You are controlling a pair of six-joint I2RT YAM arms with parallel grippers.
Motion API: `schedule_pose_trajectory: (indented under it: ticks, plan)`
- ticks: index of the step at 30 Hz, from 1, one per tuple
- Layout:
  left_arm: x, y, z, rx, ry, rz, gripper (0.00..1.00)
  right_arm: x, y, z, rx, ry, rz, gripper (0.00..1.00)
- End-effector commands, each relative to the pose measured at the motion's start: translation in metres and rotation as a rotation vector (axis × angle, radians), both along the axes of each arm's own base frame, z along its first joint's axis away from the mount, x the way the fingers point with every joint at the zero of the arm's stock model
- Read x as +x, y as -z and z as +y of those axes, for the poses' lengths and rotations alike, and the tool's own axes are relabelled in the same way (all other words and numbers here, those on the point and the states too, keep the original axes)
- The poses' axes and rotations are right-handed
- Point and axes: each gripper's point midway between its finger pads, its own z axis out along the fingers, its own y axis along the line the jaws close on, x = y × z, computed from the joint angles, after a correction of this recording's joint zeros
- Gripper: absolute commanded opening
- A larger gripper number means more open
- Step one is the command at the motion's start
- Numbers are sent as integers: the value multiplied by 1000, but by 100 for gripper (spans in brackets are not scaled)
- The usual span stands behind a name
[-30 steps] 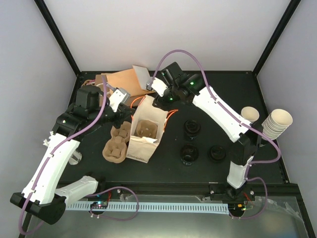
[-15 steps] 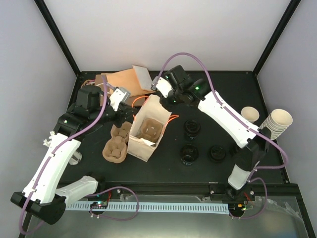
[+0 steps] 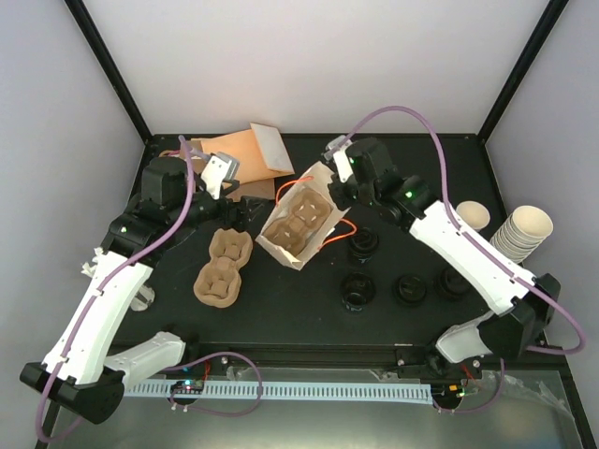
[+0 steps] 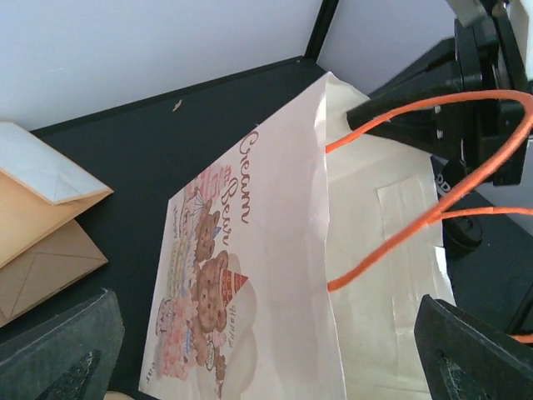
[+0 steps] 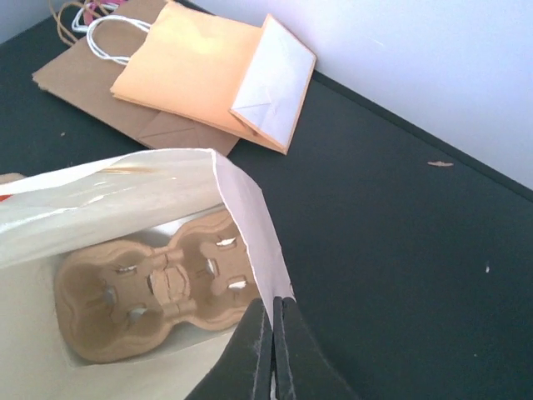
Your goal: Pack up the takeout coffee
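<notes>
The takeout coffee, a single cream paper cup, stands at the right edge of the table, away from both grippers. A white paper bag with orange handles and a bear print lies tilted mid-table, holding a brown pulp cup carrier. My right gripper is shut on the bag's rim at its far right corner. My left gripper is open wide just left of the bag, its fingers standing either side of the printed wall, gripping nothing.
A second pulp carrier lies left of the bag. Several black lids sit right of centre. A tall stack of cups stands at the far right. Flat paper bags and envelopes lie at the back left.
My left gripper let go of the bag and opened. My right gripper shut on the rim and drew it right, turning and tipping the bag.
</notes>
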Motion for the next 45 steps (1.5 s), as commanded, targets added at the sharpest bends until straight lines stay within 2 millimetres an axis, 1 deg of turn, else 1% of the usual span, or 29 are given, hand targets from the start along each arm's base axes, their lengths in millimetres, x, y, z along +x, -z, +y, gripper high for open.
schedule_pose_trajectory:
  ticks: [1, 3, 5, 6, 7, 10, 14, 17, 22, 26, 29, 32, 36, 39, 43, 45]
  plan:
    - [-5, -20, 3, -50, -23, -45, 99, 3, -11, -11, 121, 97, -78, 1]
    - [-11, -13, -4, -37, 8, -28, 99, -1, -2, -17, 135, 116, -78, 1]
    - [-16, -5, -9, 23, 9, -22, 99, -8, 7, -22, 151, 132, -61, 1]
    - [-19, -1, -12, 52, 13, -23, 99, -10, 8, -22, 165, 134, -55, 1]
    - [-22, 1, -14, 74, 13, -27, 99, -14, 14, -24, 172, 139, -41, 1]
    - [-32, 3, -20, 80, 29, -39, 99, -25, 21, -25, 194, 150, -39, 1]
    - [-40, 6, -19, 79, 22, -52, 99, -40, 28, -25, 217, 143, -66, 1]
    - [-42, 10, -20, 110, 27, -63, 99, -50, 35, -25, 227, 126, -59, 1]
    - [-49, 16, -22, 169, 60, -86, 99, -73, 45, -20, 253, 81, -67, 1]
    - [-53, 13, -21, 181, 76, -113, 99, -87, 60, -19, 244, 65, -48, 1]
    - [-59, 8, -24, 175, 109, -135, 99, -97, 65, -18, 243, 54, -50, 1]
    - [-65, 8, -29, 169, 149, -139, 99, -104, 70, -18, 244, 48, -32, 1]
    - [-71, 13, -37, 183, 183, -138, 98, -112, 74, -17, 258, 36, -9, 1]
    - [-73, 14, -36, 194, 185, -149, 98, -119, 84, -18, 269, 35, 18, 1]
    - [-78, 11, -36, 192, 202, -168, 99, -126, 97, -23, 278, 46, 46, 1]
    - [-81, 10, -36, 191, 212, -178, 98, -130, 101, -25, 288, 56, 51, 1]
